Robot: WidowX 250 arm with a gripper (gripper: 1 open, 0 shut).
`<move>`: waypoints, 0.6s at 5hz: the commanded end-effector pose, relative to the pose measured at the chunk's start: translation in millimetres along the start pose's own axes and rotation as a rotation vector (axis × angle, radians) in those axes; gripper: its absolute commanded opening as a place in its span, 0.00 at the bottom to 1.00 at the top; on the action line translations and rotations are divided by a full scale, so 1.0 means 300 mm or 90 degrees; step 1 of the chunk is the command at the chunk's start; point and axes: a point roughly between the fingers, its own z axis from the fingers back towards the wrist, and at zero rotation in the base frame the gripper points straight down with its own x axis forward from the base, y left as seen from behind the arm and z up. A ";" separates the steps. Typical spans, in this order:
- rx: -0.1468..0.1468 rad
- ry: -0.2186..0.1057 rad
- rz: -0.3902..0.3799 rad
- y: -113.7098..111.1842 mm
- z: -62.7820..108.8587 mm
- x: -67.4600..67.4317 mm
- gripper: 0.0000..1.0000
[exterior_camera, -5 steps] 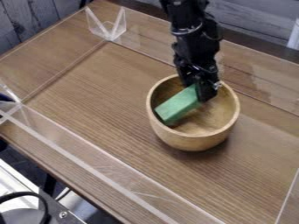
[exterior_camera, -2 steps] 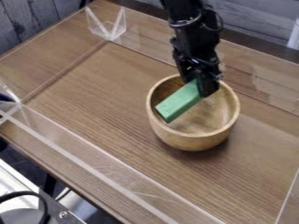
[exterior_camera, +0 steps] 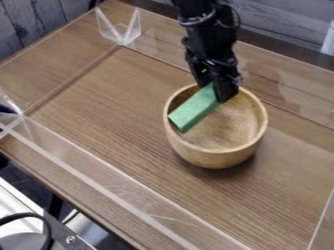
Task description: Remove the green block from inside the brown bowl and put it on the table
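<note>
The green block (exterior_camera: 193,109) hangs tilted in the brown bowl (exterior_camera: 241,146), its lower end just inside the bowl's left rim. My gripper (exterior_camera: 217,86) points down from above and is shut on the block's upper end. The black fingers hide that end of the block. The bowl stands on the wood-grain table (exterior_camera: 92,107), right of centre.
Low clear plastic walls edge the table, one along the front left (exterior_camera: 78,161) and one at the back corner (exterior_camera: 124,29). Bare tabletop lies to the left of the bowl and in front of it.
The block has come up a little and shifted left with the gripper; its lower end is still inside the bowl, close to the left rim.
</note>
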 end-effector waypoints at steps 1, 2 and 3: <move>0.036 -0.050 0.008 0.046 0.076 0.007 0.00; 0.056 -0.063 0.037 0.126 0.097 -0.038 0.00; 0.101 -0.071 0.094 0.173 0.143 -0.078 0.00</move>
